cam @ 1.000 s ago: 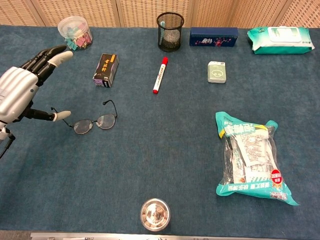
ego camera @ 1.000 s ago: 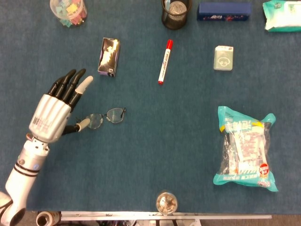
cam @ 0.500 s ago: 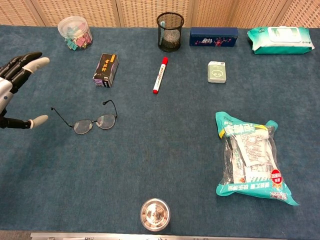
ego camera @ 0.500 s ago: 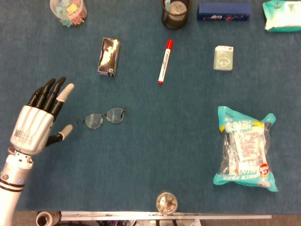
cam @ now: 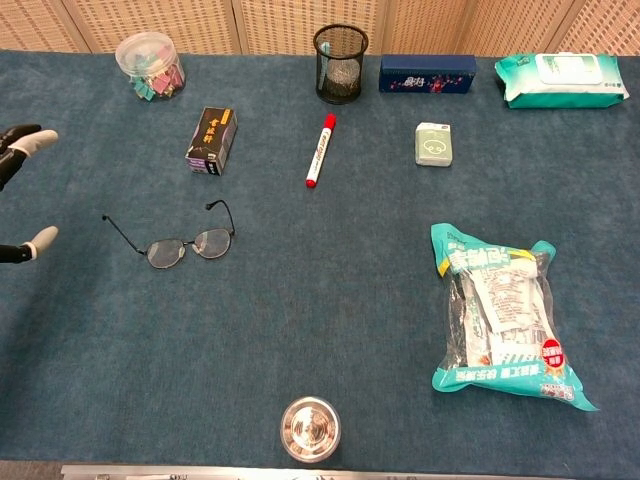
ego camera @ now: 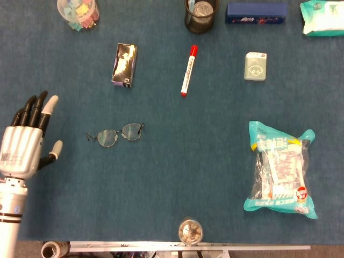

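Withdrawn leftward since the earlier frame, the left hand (ego camera: 24,142) now sits at the table's left edge, fingers spread, holding nothing. Bare cloth separates it from the glasses (ego camera: 115,134), lying flat, well apart. Black box (ego camera: 124,65) and red marker (ego camera: 188,70) lie beyond.

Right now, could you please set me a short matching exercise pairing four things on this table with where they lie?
Things:
1. glasses
2. red marker
3. snack bag
4. metal cup

Places:
A. at the table's near edge
B. far out on the right side
C. nearest the open left hand
D. just below the mesh pen holder

Pairs: 1-C, 2-D, 3-B, 4-A
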Tool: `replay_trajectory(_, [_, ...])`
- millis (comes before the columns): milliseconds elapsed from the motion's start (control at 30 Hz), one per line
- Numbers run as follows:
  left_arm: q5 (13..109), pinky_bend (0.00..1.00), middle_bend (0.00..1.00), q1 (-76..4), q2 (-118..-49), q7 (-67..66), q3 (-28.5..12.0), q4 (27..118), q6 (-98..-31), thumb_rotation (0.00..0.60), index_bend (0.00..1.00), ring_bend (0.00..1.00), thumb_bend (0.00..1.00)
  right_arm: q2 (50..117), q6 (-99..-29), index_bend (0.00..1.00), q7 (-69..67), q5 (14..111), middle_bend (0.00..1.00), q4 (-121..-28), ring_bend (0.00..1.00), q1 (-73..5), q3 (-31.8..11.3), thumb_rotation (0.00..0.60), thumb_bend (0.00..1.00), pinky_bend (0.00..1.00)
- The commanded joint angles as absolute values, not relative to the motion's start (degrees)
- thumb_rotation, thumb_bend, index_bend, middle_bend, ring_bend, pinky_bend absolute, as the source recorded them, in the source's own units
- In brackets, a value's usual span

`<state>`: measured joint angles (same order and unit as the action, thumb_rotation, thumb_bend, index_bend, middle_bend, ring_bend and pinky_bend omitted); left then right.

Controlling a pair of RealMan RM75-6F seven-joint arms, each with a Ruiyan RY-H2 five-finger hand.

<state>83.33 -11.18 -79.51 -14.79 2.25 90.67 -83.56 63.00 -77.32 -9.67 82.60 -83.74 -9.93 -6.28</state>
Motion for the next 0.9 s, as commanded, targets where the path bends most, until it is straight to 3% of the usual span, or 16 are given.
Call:
replay_trajectory(33, [81.22,0.17,0.0,-11.32,-79.79,-15.53,0.89,90.6,-81.58,0.6,0.0,0.0,0.32,62.97,-77.18,0.31,-9.56,82.41,0.33,-83.77,0.26,-10.01,-6.34,0.6,0.37,0.36])
replay_trajectory(433, [80.81,0.17,0.0,-13.68,-82.46,-15.62,-2.62,88.37,-79.56,0.6,0.0,0.0,0.33,63.72,-76.57,0.31,-10.05,81.66,0.33,-82.8,0.26,-10.13,-6.24,0.6,0.37,0.36])
replay_trajectory(900, [81.31,0.17,0.0,-15.14,-83.39,-21.9,-3.88,95.17,-79.33,0.6,0.0,0.0,0.33,63.72,-77.15,0.31,-10.96,81.58,0.33,-82.36,0.26,-9.67,-6.09,0.6,0.37,0.36])
